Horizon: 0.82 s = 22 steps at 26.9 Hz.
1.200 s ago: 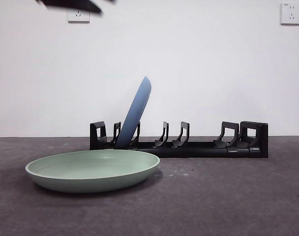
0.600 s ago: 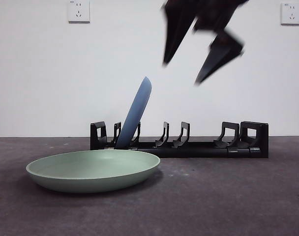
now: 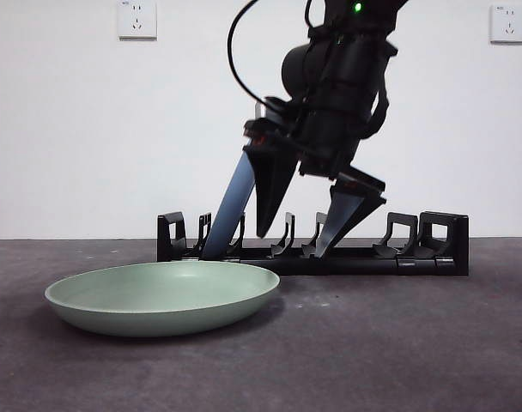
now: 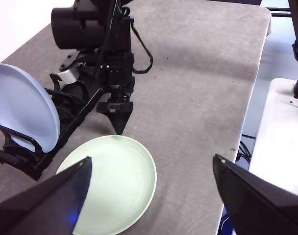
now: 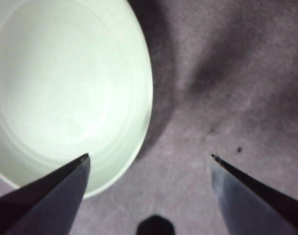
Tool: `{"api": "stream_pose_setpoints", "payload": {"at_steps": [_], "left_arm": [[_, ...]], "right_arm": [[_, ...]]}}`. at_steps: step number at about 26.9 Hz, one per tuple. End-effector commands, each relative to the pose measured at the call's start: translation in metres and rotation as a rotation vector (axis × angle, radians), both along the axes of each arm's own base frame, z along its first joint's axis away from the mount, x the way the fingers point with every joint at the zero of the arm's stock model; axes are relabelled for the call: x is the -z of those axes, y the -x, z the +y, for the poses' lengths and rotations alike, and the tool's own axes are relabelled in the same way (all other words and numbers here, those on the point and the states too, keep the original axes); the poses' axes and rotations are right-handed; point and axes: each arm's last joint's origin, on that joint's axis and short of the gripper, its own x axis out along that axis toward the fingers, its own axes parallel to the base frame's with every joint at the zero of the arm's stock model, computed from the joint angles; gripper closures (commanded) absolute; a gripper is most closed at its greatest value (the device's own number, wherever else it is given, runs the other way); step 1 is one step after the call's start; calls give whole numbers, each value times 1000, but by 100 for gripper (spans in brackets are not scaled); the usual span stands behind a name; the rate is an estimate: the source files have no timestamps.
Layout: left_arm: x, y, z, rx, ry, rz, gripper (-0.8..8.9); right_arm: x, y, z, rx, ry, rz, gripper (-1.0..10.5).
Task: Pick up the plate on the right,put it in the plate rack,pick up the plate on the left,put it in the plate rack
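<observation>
The right gripper (image 3: 300, 245) hangs low in the middle of the front view with its jaws spread wide and nothing between them, tips pointing down at the tabletop (image 3: 398, 343); one tip sits by the foot of the blue plate (image 3: 237, 199), the other to its right in front of the plate rack (image 3: 433, 245); whether the tips touch the tabletop cannot be told. In the right wrist view the gripper (image 5: 149, 159) has bare grey surface between its open jaws, and the rim of the green plate (image 5: 65, 93) lies just beside one jaw, filling the upper left of the frame. The left gripper (image 4: 151, 169) is also open and empty, held high above the scene; its view shows the right arm's gripper standing near the far edge of the green plate (image 4: 114, 186), close beside the rack (image 4: 65, 122).

The green plate (image 3: 162, 296) lies flat on the tabletop at lower left of the front view, in front of the rack and apart from it; the blue plate stands in the rack near its left end, leaning to the right between a pair of prongs, its upper part hidden behind the arm; in the left wrist view it (image 4: 24, 112) shows at the left edge, upright in the rack. The remaining prong pairs to the right hold nothing. Two wall sockets (image 3: 136, 19) sit on the white wall at the top corners.
</observation>
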Motion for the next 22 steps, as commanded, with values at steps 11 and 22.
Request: {"api": "stream_pose_setpoints", "payload": {"at_steps": [11, 22], "left_arm": [[4, -9, -5, 20, -27, 16, 395], [4, -8, -6, 32, -27, 15, 395]], "right_arm": [[33, 0, 31, 17, 24, -27, 542], [33, -2, 34, 39, 15, -45, 701]]}}
